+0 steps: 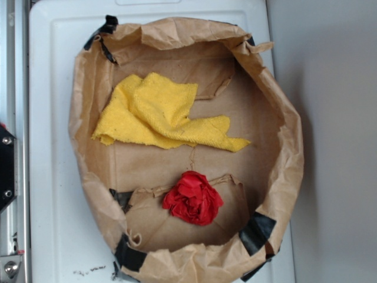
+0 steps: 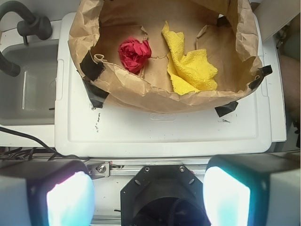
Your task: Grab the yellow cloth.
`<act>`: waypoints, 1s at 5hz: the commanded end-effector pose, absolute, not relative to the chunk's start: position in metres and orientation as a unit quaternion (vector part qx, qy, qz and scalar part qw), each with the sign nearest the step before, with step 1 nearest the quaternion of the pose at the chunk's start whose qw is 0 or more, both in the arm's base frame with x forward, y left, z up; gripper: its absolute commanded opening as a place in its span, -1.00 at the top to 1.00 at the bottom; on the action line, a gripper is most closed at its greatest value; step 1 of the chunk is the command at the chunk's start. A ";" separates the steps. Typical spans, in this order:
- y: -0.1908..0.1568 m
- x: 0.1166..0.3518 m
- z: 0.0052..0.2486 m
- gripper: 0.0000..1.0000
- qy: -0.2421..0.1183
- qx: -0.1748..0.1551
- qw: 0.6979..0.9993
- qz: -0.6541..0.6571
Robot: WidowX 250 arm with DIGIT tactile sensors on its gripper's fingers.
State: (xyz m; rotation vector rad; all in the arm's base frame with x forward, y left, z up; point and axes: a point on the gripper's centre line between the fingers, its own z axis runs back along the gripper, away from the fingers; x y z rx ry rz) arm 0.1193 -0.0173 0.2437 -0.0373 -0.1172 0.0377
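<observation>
Status: nothing of the task is accomplished yet. My claw (image 2: pixel 148 197) holds nothing; in the wrist view its two fingers (image 2: pixel 66 197) stand wide apart at the bottom edge, at about 7 and 5 o'clock, with only bare mount between them. Only a dark part of me is visible in the exterior view, at the left edge.

The yellow cloth (image 1: pixel 162 112) lies untouched inside the brown paper bag (image 1: pixel 283 177), which sits rolled open on the white tray (image 1: pixel 50 177). In the exterior view the cloth occupies the upper half of the bag floor, its pointed corner reaching toward 3 o'clock. The red wad (image 1: pixel 193 198) rests apart from it, toward 6 o'clock.

From my wrist view, the yellow cloth sits at roughly 1 o'clock, well apart from my fingers, beyond the bag's near wall. The red wad lies to its left, at about 11 o'clock.

Remaining, in my judgement: the whole approach over the wall, the descent, and the closing on the fabric.
</observation>
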 end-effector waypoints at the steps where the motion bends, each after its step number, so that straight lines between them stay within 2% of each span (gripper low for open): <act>1: -0.017 0.119 0.244 -1.00 -0.059 -0.019 0.998 0.019; 2: -0.021 0.114 0.243 -1.00 -0.070 -0.010 0.997 0.010; 3: 0.014 0.131 0.258 -1.00 -0.086 -0.002 0.996 -0.027; 4: 0.065 0.181 0.307 -1.00 -0.086 -0.014 0.996 -0.023; 5: 0.118 0.229 0.344 -1.00 -0.090 -0.019 0.996 -0.002</act>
